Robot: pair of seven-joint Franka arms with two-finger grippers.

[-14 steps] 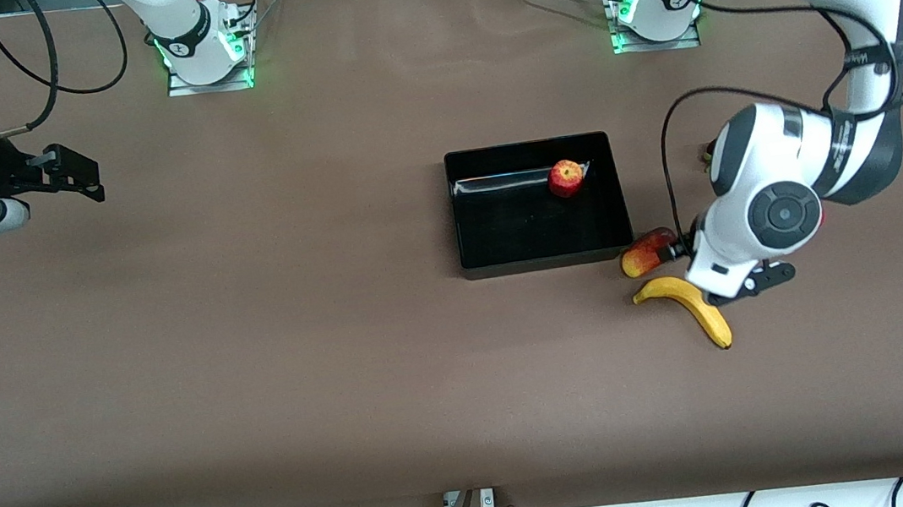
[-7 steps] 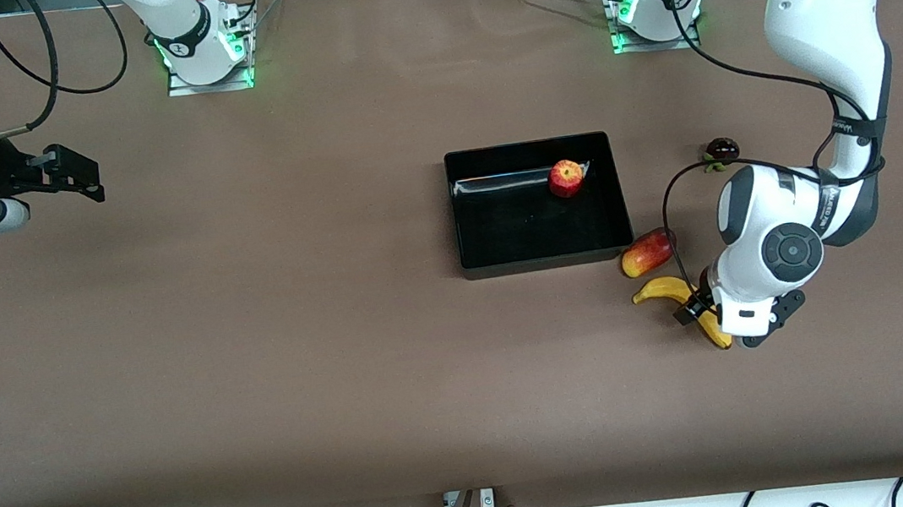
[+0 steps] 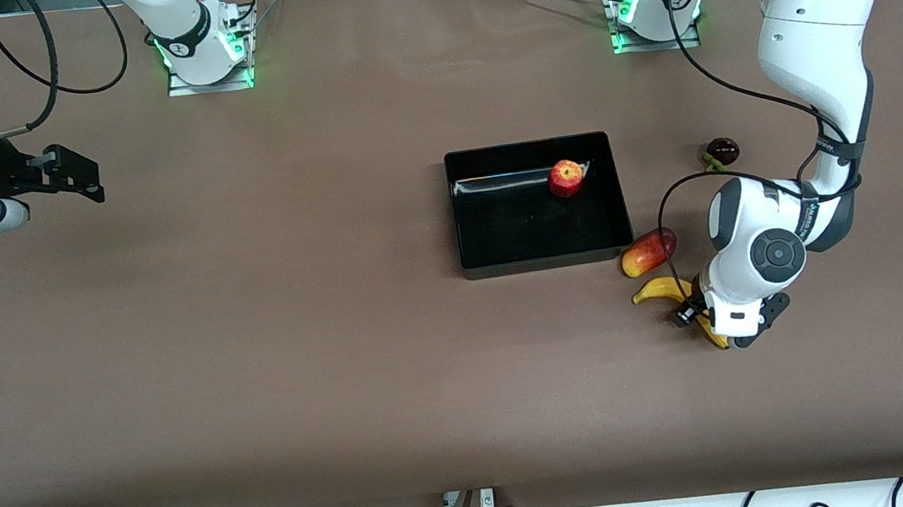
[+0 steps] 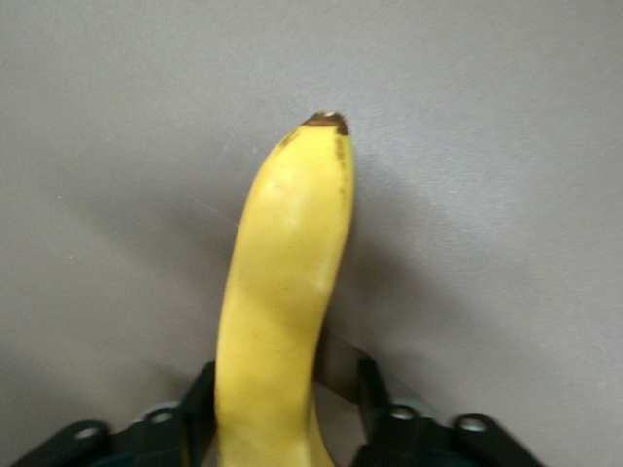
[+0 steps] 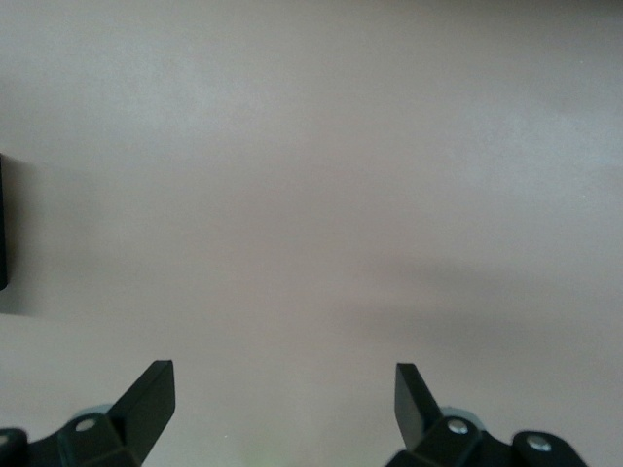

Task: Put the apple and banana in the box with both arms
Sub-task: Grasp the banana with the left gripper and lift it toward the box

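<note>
Left gripper (image 3: 701,318) down at the banana (image 3: 666,290), fingers (image 4: 375,389) spread either side of the fruit; one finger against the peel, a gap on the other, not clamped. Banana flat on the brown table (image 3: 259,352), nearer the front camera than the box (image 3: 544,260), toward the left arm's end. Dark tip (image 4: 326,120) pointing away from the gripper in the left wrist view. Apple (image 3: 566,178) resting inside the box, close to the wall farthest from the front camera. Red-yellow oval fruit (image 3: 649,252) just off the box corner, between box and banana. Small dark fruit (image 3: 721,150) farther back, beside the box. Right gripper (image 3: 73,173) waiting wide open, fingers (image 5: 146,399) well apart, over bare table at the right arm's end.
</note>
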